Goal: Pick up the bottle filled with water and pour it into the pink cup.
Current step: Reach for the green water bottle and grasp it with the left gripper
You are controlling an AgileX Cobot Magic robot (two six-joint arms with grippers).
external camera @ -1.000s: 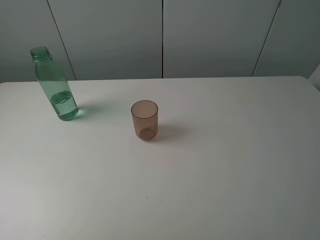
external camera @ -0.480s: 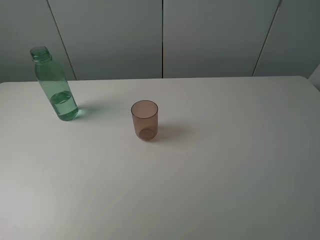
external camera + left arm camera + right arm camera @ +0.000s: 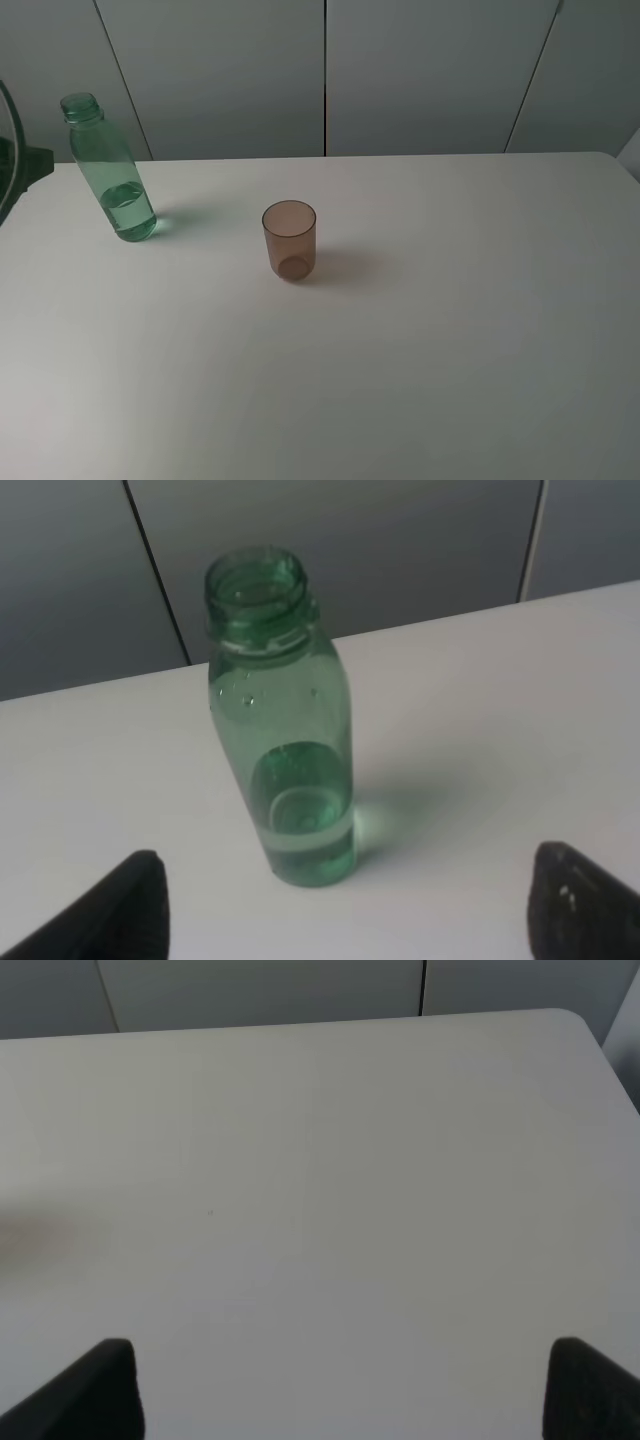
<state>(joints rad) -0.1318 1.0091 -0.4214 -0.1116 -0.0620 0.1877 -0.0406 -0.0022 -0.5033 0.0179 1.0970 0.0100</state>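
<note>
Pre-grasp: left tool [image 3: 352,918] spread wide, bottle [image 3: 285,750] centred ahead, no contact. Bottle upright on bench [image 3: 450,330], well left of cup [image 3: 290,240], slightly behind. Right tool [image 3: 340,1392] spread, empty. Next: advance, clamp mid-body, lift upright.

Left gripper [image 3: 342,912]: I only get two matte black fingertips [image 3: 110,912], rounded, one with small pale specks. Right gripper [image 3: 340,1392] tips [image 3: 95,1390] look the same, plain black and blunt. The high view shows a dark arm part [image 3: 24,165] and a thin black curved strand [image 3: 12,105]; can't tell if it's a cable.
</note>
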